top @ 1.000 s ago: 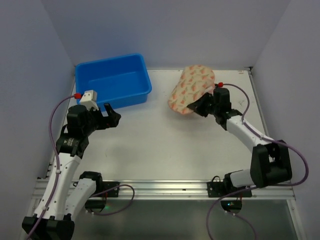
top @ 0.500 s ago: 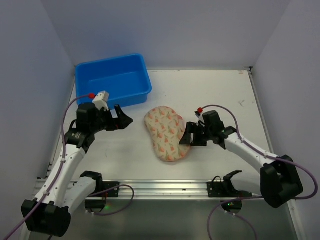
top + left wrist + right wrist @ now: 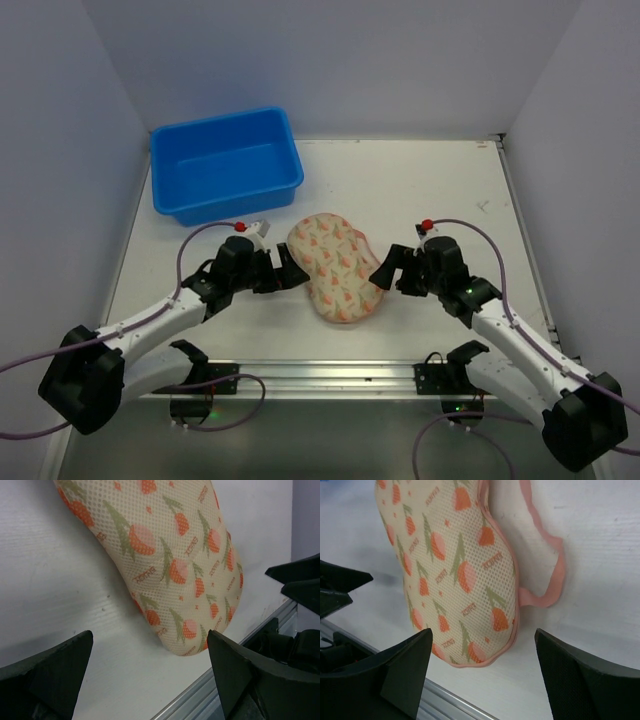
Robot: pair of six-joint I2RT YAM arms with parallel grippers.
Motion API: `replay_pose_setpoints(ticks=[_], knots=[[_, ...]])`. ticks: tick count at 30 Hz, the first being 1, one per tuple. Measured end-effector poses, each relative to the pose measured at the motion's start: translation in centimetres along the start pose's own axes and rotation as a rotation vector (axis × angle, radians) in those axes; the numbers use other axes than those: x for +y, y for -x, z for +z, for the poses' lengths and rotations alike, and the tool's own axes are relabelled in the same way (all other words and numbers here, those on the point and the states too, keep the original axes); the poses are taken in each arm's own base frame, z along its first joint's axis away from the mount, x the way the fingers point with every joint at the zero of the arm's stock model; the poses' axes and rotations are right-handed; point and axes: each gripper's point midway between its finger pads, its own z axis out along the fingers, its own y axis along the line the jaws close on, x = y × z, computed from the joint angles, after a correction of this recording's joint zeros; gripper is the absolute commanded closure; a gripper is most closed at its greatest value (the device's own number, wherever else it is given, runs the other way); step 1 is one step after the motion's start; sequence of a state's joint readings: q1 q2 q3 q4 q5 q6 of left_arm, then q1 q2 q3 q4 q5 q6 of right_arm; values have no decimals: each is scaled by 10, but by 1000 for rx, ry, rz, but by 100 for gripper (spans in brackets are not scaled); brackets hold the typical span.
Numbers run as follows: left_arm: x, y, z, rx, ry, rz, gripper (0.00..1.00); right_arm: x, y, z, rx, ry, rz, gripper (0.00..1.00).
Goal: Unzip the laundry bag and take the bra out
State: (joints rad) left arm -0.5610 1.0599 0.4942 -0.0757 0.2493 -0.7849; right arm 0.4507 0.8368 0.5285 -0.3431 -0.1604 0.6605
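The laundry bag (image 3: 335, 266) lies flat on the white table (image 3: 440, 180), in the near middle, between the two arms and close to the metal rail (image 3: 320, 375) along the near edge. Its two-lobed printed top faces up, cream mesh with orange-red flowers, its long axis running from far-left to near-right. In the right wrist view the laundry bag (image 3: 450, 565) shows a pink strap looping out on the table past the printed top on one side; whether the zip is open there cannot be told. In the left wrist view the laundry bag (image 3: 170, 555) rests with its rounded near lobe toward the rail.

The left gripper (image 3: 290, 270) sits low just beside the bag's left side, its jaws spread wide and holding nothing; the bag lies ahead of its fingers (image 3: 60, 665). The right gripper (image 3: 386, 272) sits just beside the bag's right side, jaws likewise wide apart and empty, the bag ahead of its fingers (image 3: 400, 665).

The blue tub (image 3: 222, 121) stands at the far left of the table, well apart from the bag
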Motion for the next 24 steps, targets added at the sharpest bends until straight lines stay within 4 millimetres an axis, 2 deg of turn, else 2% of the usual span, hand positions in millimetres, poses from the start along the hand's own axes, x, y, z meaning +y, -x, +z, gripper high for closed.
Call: replay_pose_setpoints(ticks=[4,9,12,15,18,22,24], knots=[[5,-10,16,-34,-26,-60,3,-6,-25,15,100,-4,22,23],[27,-30,32,-39,-17,-142,5,-7,-34,28,144,-3,50,27],[20,-28,41,-57,-54,-154,7,-5,-34,33,151,10,55,27],[14,-30,50,-55,-85,-163,13,-3,-33,34,151,19,54,27],[8,-32,59,-53,-119,-175,24,-2,-31,33,142,26,49,26],[3,-43,69,-33,-141,-188,50,1,-27,27,118,40,31,24],[2,-51,73,-14,-141,-193,59,4,-23,23,98,51,19,23]])
